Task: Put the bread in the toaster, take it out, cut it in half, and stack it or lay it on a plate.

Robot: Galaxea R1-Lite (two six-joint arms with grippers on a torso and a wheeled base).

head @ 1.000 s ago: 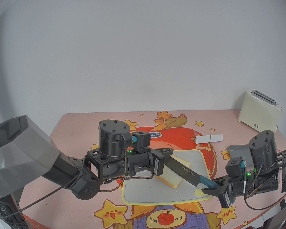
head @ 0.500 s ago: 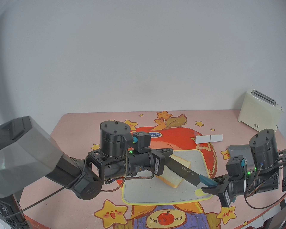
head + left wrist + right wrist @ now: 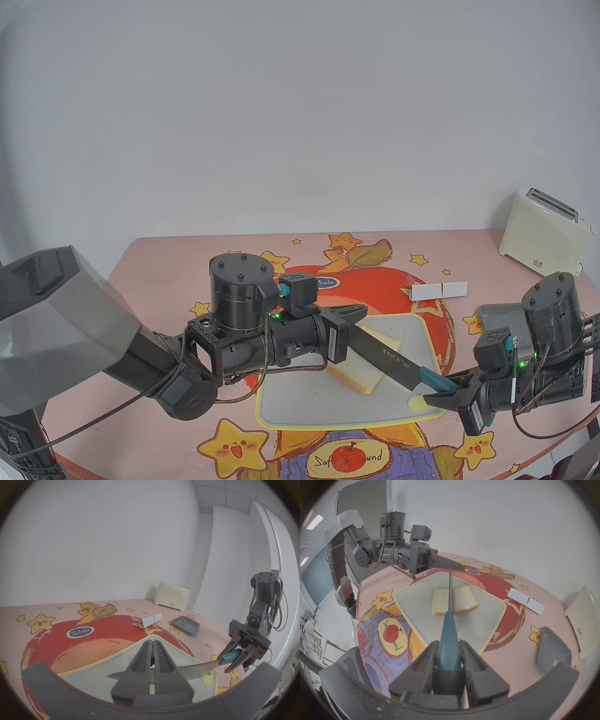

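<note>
Two arms meet over the pale cutting board (image 3: 312, 400), where the bread (image 3: 356, 375) lies flat beneath the knife's blade. The right gripper (image 3: 447, 390) pinches the teal handle of the knife (image 3: 384, 356), its blade across the slice's middle. The left gripper (image 3: 359, 310), fingers pressed together, sits just above the blade's far end. The halving looks unfinished, so saw straight down and keep the blade centred. A grey plate (image 3: 500, 319) lies beside the right fingers, with the toaster (image 3: 547, 231) beyond, on a pink cartoon-printed table (image 3: 162, 262) against a plain pale wall.

right gripper (image 3: 449, 664) clamps knife (image 3: 450, 627) across bread (image 3: 453, 599)
</note>
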